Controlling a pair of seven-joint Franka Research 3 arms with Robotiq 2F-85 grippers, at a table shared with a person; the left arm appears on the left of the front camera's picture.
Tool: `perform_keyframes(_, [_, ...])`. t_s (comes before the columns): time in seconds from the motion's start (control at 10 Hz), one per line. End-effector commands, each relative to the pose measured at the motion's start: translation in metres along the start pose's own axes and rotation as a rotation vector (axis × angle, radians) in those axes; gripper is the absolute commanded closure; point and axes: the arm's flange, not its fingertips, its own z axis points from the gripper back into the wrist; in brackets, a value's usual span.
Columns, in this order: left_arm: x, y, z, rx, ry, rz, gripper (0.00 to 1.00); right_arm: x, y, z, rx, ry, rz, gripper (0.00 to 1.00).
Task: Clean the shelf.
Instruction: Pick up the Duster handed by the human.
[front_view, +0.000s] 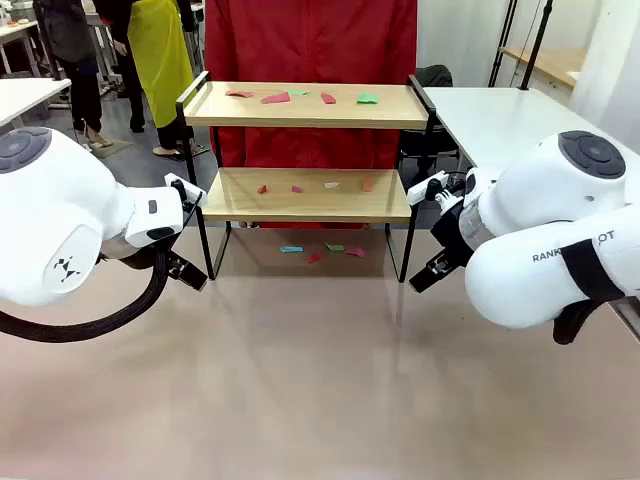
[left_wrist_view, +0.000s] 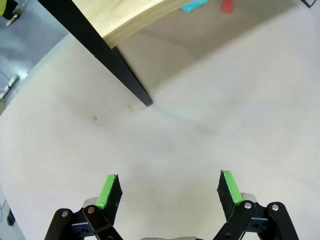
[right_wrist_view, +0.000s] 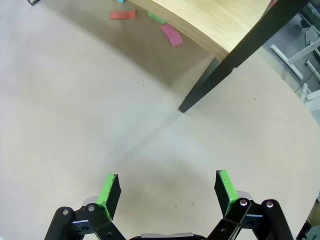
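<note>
Closest in, the left fingers (left_wrist_view: 107, 192) and right fingers (right_wrist_view: 225, 186) both stand wide and empty above the bench (front_view: 320, 380). The shelf (front_view: 240, 195) sits at twelve o'clock, its long axis running nine to three, open front facing the arms. Each wrist view catches one black leg (left_wrist_view: 122, 75) and coloured scraps (right_wrist_view: 171, 35) underneath; the front view adds scraps on both boards.

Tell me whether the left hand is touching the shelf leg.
Apart. The left wrist view shows bare table between the open left hand and the black shelf leg.
</note>
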Motion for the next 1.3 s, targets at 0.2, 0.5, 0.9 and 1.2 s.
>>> perform_keyframes(0.2, [0.0,0.0,0.0,0.0,0.0,0.0,0.0,0.0,0.0,0.0,0.0,0.0,0.0,0.0])
perform_keyframes(0.5, [0.0,0.0,0.0,0.0,0.0,0.0,0.0,0.0,0.0,0.0,0.0,0.0,0.0,0.0])
perform_keyframes(0.9, [0.0,0.0,0.0,0.0,0.0,0.0,0.0,0.013,-0.008,0.015,0.095,-0.039,0.021,0.0])
perform_keyframes(1.2, [0.013,0.04,0.064,-0.106,-0.04,0.024,0.0,0.023,-0.059,0.079,0.17,-0.167,-0.036,0.0])
